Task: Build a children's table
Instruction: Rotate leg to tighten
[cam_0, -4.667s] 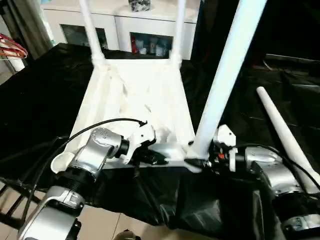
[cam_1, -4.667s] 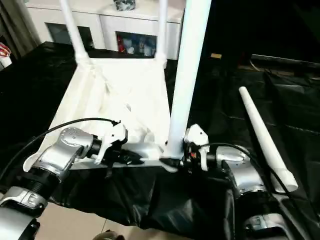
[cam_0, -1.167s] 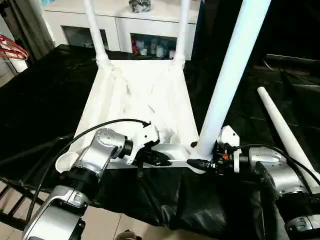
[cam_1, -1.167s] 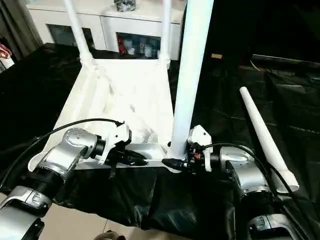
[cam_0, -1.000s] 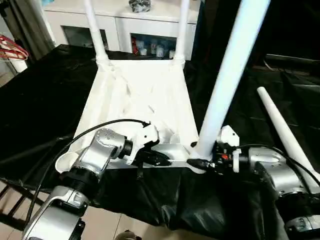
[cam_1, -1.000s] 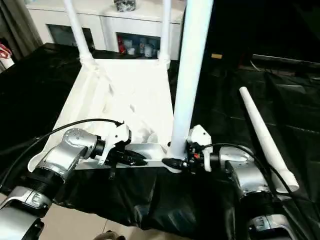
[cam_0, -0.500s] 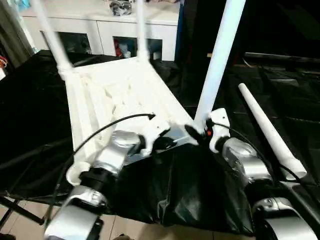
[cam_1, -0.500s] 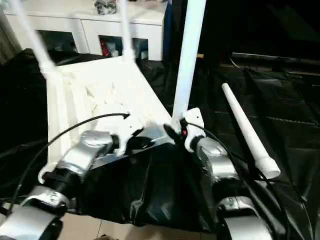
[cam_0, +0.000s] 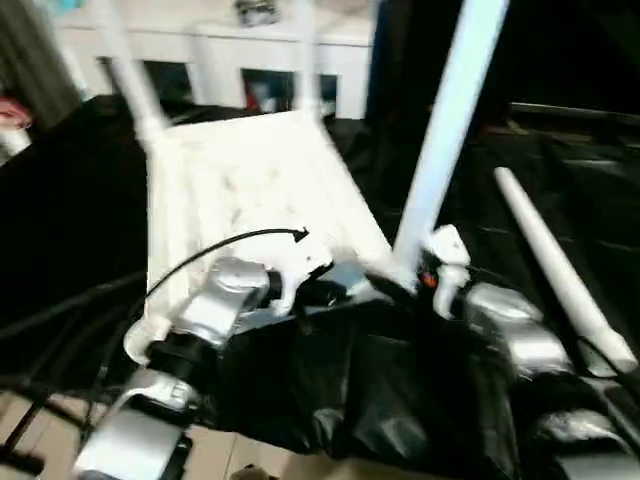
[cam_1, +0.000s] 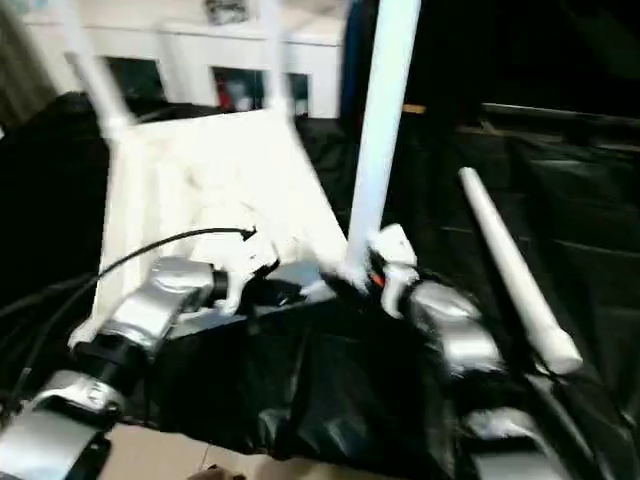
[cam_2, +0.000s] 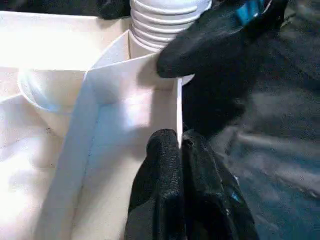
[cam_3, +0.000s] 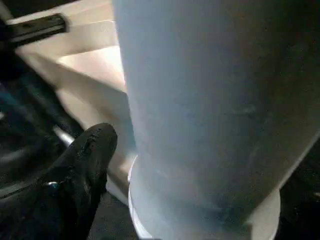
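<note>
The white table top lies upside down on black cloth, skewed, with two legs standing in its far corners. My left gripper is shut on the thin near rim of the table top. A third leg stands upright in the near right corner socket. My right gripper is shut on that leg's base, one black finger lying against it. The other finger is hidden behind the leg. A fourth leg lies loose on the cloth to the right.
A white cabinet with glass doors stands behind the table. Black cloth covers the work surface and hangs over its near edge. Light floor shows below the cloth.
The view has shifted. The table top's near edge has moved away from me with both grippers, and the top has turned so its far end points left. Both holds are unchanged.
</note>
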